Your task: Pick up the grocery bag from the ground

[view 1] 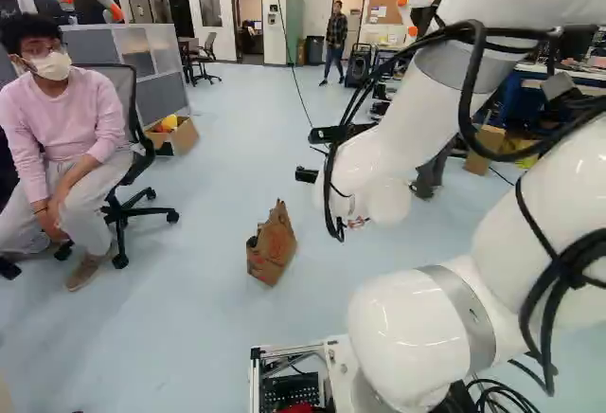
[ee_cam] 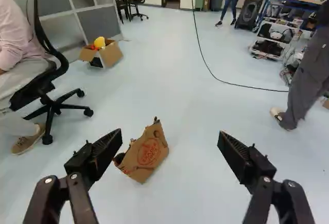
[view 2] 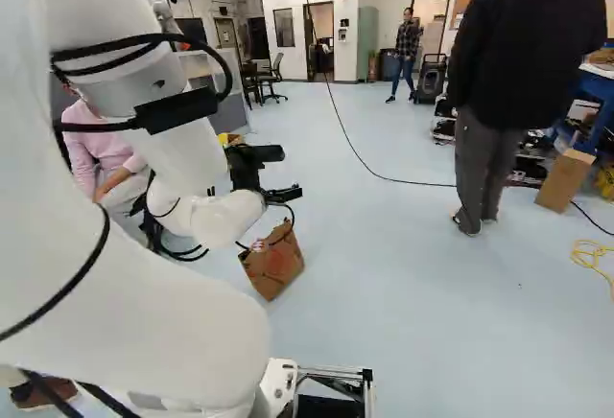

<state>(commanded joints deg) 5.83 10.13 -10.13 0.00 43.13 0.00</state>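
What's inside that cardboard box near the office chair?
A yellow thing pokes up out of the box. Its sides hide anything lower down, so what else it holds can't be seen.

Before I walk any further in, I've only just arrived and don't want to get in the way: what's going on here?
A white robot arm is out over the floor, apparently to pick up a brown paper bag. Its jaws are open with nothing gripped. The bag rests on the floor out ahead of them, untouched, so the pickup has not happened yet.
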